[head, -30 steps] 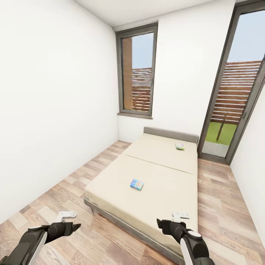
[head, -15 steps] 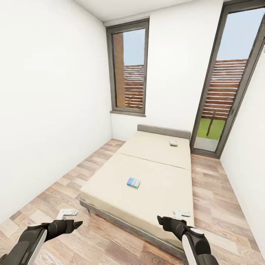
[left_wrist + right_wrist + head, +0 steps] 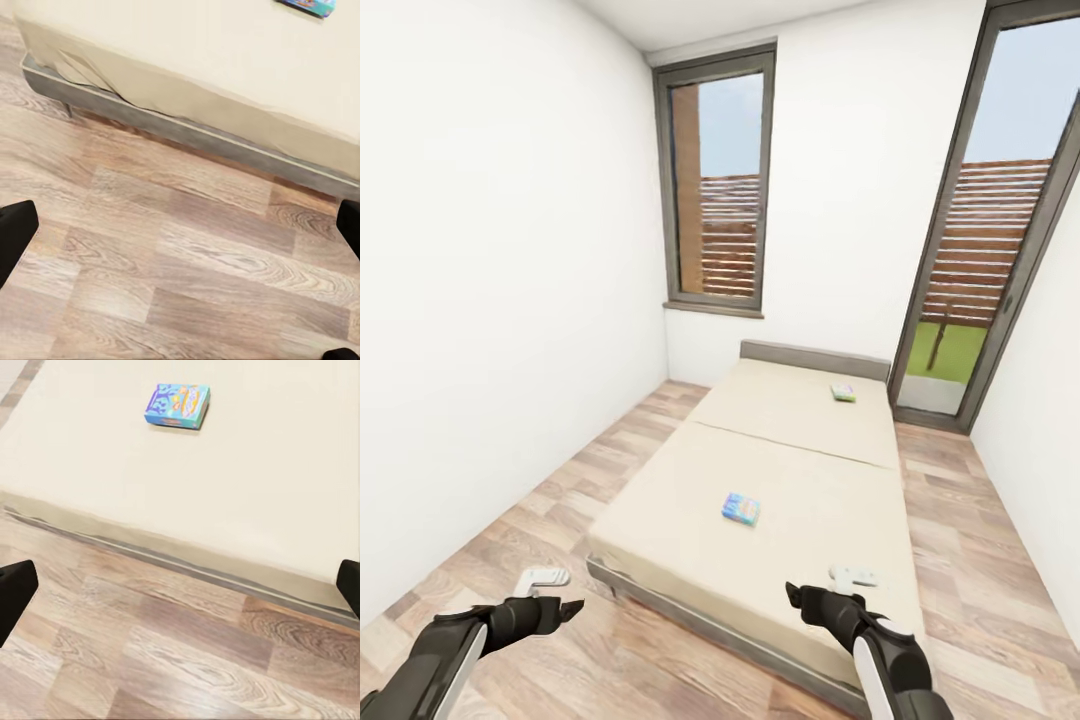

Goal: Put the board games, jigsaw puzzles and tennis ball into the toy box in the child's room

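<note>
Blue board game [image 3: 741,509] lies on the bed [image 3: 800,470], beyond both spread-fingered grippers, right gripper [image 3: 792,598] nearer.

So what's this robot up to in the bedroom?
It is standing at the foot of the bed with both arms held out low. The left gripper and the right gripper are open and hold nothing. Two board games lie on the sheet: a small blue box nearer the robot and a white-and-green box up by the headboard. Neither has been picked up yet.
</note>
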Robot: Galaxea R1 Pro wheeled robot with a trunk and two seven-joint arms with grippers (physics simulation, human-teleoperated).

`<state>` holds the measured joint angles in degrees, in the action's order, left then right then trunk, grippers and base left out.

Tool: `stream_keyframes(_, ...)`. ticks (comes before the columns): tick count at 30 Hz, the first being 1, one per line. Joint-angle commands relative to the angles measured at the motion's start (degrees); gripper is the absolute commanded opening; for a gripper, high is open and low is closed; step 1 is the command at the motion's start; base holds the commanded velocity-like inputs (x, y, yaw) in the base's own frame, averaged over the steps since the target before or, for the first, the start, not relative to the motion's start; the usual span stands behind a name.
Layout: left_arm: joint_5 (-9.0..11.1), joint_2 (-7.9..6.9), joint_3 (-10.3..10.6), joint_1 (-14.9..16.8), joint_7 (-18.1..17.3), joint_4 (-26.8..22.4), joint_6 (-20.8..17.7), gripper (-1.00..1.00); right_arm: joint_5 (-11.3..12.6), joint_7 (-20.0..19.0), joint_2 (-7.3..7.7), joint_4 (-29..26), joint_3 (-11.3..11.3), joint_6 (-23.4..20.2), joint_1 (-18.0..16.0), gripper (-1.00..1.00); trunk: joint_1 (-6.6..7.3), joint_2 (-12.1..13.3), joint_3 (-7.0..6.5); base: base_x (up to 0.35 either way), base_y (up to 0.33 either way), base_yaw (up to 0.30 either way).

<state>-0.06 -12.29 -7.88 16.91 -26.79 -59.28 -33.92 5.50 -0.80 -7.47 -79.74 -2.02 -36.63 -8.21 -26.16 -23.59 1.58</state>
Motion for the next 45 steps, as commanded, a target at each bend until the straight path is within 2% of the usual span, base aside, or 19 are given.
stream_keyframes(1,0.0,0.0,-0.1,0.0,-0.3,0.0,-0.4,1.0,0.4,-0.1,-0.09,-0.4,-0.1,-0.3,-0.1,1.0,-0.06,-0.1,0.14,0.221,0.224,-0.094)
stream_keyframes(10,0.0,0.07,0.0,0.0,-0.2,0.0,-0.4,1.0,0.5,-0.1,-0.11,-1.4,-0.4,-0.6,-0.1,1.0,-0.06,-0.1,0.25,0.211,0.192,-0.24)
stream_keyframes(24,0.0,0.07,0.0,0.0,-0.2,0.0,-0.3,1.0,0.6,-0.1,-0.09,-1.2,-0.5,-0.6,-0.1,1.0,-0.06,-0.1,0.26,0.015,0.035,-0.28)
stream_keyframes(45,-0.2,0.07,0.1,0.0,-0.2,0.0,-0.3,1.0,0.7,-0.1,-0.18,-0.8,-0.5,-0.6,-0.1,1.0,-0.06,-0.1,0.26,0.09,0.254,-0.28)
